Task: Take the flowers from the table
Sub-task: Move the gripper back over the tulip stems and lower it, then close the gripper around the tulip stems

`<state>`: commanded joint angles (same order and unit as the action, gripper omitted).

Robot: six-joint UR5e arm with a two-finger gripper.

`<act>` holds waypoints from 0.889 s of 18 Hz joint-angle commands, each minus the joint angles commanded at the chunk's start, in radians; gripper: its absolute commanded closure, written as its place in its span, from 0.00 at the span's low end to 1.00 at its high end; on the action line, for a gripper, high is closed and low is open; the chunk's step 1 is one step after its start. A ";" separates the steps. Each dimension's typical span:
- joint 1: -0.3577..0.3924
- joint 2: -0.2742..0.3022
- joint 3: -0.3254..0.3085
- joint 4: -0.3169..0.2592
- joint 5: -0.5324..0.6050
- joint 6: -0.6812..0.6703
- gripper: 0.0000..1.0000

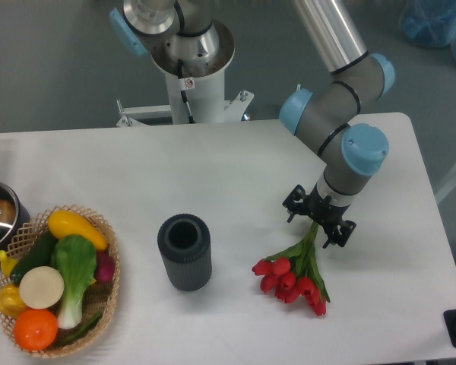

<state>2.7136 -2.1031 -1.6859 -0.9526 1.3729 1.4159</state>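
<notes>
Fingers of the black two-finger gripper straddle the stem end of the red tulip bunch with green stems; we cannot tell whether they clamp it. We see the bunch lying on the white rounded tabletop, well apart from the dark ribbed cylindrical vase and the woven produce basket.

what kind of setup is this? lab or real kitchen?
Most likely a robot lab test bench, not a kitchen. The arm's pedestal is bolted at the edge of a plain white table, and the items look like staged props: flowers, a dark vase and a produce basket.
</notes>
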 joint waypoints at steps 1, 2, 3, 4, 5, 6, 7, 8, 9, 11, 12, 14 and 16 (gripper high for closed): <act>-0.002 -0.002 0.002 0.000 0.000 0.000 0.01; -0.002 -0.002 0.003 0.000 0.000 -0.002 0.07; -0.002 -0.002 0.005 0.000 0.000 -0.002 0.16; -0.002 -0.003 0.006 -0.002 0.000 -0.002 0.25; -0.002 -0.003 0.008 -0.002 0.000 -0.003 0.36; -0.002 -0.003 0.008 -0.002 0.000 -0.003 0.42; 0.000 -0.003 0.009 -0.002 0.000 -0.003 0.50; 0.000 -0.003 0.009 -0.002 0.000 -0.003 0.57; 0.000 -0.003 0.011 -0.002 0.000 -0.006 0.63; 0.000 -0.005 0.011 -0.002 0.000 -0.003 0.64; 0.000 -0.009 0.012 -0.002 0.000 -0.003 0.64; 0.000 -0.009 0.012 -0.002 0.000 -0.009 0.70; 0.000 -0.011 0.012 0.000 0.000 -0.011 0.71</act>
<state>2.7136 -2.1138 -1.6736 -0.9526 1.3729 1.4051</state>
